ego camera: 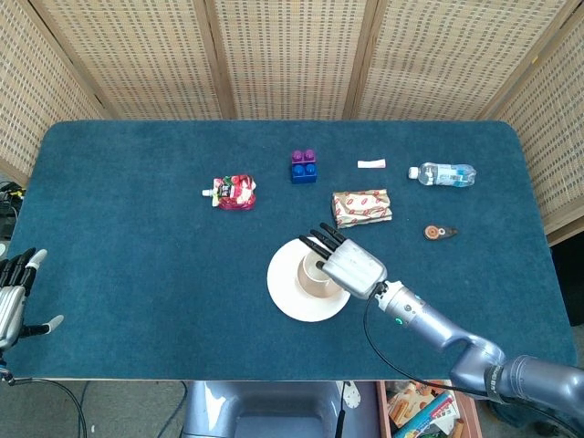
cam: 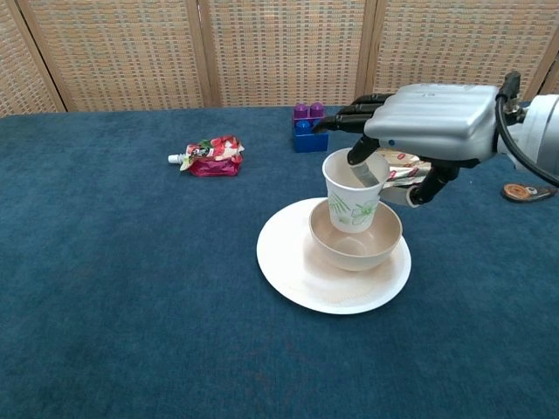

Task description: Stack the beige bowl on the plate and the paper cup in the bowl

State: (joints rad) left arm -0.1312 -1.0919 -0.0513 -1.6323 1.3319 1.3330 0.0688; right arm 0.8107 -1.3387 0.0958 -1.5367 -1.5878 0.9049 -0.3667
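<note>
Plate [cam: 293,275] is lying on the blue table [cam: 131,288] below the right hand's fingers [cam: 345,112], carrying the beige bowl [cam: 377,243]. Right hand [cam: 425,122] is hovering over the bowl, pinching the paper cup [cam: 353,201] at its rim: one digit is reaching inside the cup, the other fingers are extending straight past it. Cup is hanging upright, its base inside the bowl; contact with the bowl floor cannot be told. Left hand [ego camera: 13,297] is hovering above the table's edge, fingers apart, holding nothing.
</note>
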